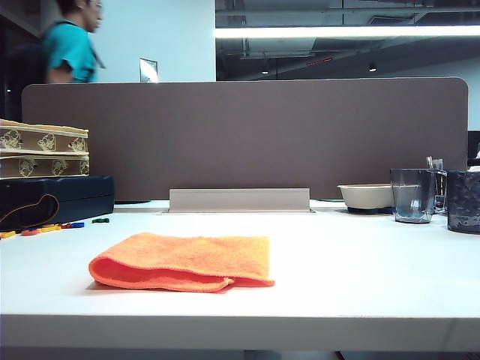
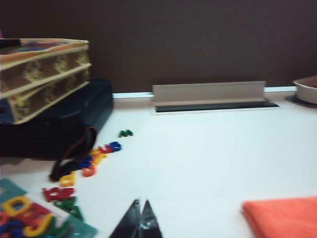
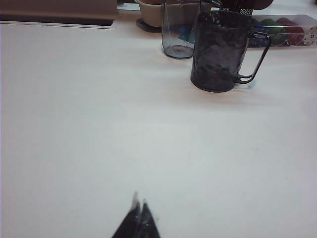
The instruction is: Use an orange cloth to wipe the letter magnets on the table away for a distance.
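Observation:
The orange cloth (image 1: 184,261) lies folded on the white table (image 1: 360,262), near the front middle; the left wrist view catches one corner of the orange cloth (image 2: 282,215). Letter magnets (image 1: 46,228) in red, yellow, blue and green lie scattered at the table's left by a dark case; in the left wrist view the letter magnets (image 2: 94,158) trail toward that case. My left gripper (image 2: 141,202) is shut and holds nothing, above bare table between magnets and cloth. My right gripper (image 3: 139,201) is shut and holds nothing over bare table. Neither gripper shows in the exterior view.
A dark blue case (image 1: 52,199) with two patterned boxes (image 1: 43,150) stacked on it stands at the left. A brown partition (image 1: 247,135) and a grey cable cover (image 1: 240,199) run along the back. A bowl (image 1: 366,195), a clear cup (image 1: 411,195) and a dark mug (image 3: 220,52) stand at the right.

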Tool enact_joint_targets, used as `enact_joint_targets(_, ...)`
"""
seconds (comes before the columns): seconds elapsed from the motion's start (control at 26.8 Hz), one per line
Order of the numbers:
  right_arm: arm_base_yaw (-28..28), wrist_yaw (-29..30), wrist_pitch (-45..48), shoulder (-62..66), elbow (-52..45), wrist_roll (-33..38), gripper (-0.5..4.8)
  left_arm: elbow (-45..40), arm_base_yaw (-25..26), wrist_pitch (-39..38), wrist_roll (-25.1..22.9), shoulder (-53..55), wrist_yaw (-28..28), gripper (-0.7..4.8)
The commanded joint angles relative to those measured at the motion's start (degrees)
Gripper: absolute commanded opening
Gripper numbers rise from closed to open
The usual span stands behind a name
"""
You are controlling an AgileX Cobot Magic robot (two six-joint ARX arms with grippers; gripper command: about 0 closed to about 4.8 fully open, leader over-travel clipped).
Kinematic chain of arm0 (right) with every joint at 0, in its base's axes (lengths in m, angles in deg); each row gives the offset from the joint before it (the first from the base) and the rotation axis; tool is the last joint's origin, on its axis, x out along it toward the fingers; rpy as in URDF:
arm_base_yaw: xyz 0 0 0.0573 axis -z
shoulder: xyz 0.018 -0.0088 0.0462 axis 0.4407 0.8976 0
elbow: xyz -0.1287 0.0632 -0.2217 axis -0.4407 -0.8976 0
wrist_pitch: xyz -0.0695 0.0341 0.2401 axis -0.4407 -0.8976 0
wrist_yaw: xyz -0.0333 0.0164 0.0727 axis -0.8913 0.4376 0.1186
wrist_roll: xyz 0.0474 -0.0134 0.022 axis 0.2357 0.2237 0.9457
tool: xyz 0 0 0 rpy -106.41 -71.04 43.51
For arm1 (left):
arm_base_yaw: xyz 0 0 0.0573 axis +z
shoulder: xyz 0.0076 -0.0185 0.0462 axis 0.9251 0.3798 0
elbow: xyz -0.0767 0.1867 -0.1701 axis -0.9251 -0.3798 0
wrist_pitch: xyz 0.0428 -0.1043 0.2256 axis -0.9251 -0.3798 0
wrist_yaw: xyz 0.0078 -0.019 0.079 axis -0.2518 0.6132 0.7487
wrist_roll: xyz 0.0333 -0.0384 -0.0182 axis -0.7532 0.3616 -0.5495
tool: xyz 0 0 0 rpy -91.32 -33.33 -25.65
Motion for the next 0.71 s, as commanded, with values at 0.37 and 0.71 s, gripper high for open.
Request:
enact_joint_targets(0.37,0.0,0.11,0.59,-0.07,-0.39,0.15,-0.01,0.17,6.01,4.83,0.2,0.02,-0.39,-0.06)
enact_joint_targets(0.71,0.0,0.11,0.59,-0.09,-0.39,0.15,-0.01,0.17,7.91,4.5,0.17,0.02,-0.31,-0.06)
